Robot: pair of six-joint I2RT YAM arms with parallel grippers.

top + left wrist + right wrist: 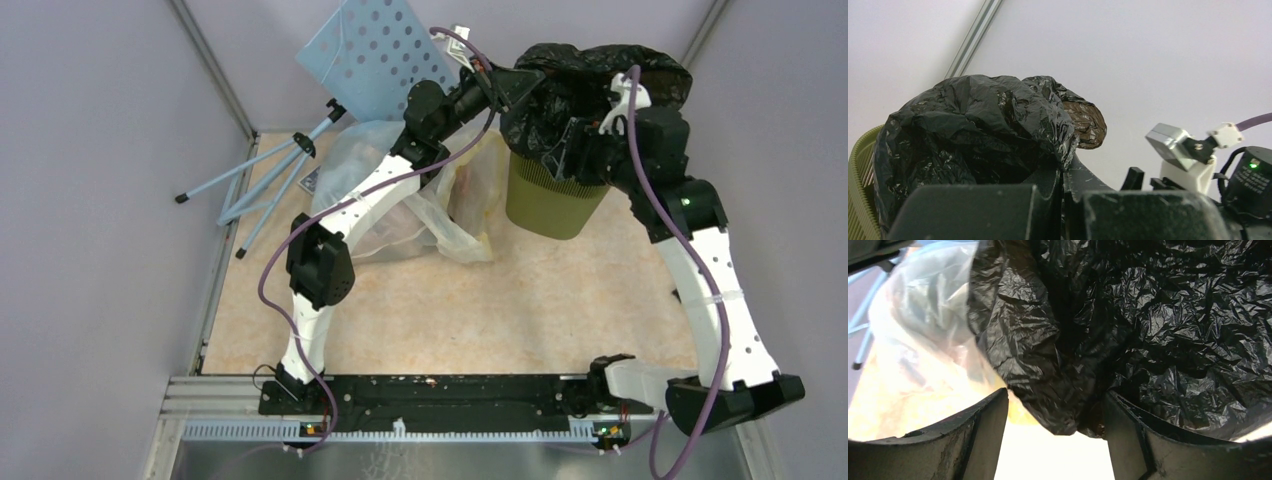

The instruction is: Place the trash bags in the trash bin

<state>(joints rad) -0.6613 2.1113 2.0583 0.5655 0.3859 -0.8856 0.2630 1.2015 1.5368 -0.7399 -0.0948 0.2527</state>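
Limp, slick trash bag (590, 65): left gripper (1065, 179) jaws pinch its 9 o'clock hem, right gripper (1055, 401) jaws spread; grab bunched folds

Glossy black trash bag (560, 90), olive-green trash bin (550, 205), pale blue hole-dotted board (375, 50), mottled beige tabletop (500, 310)
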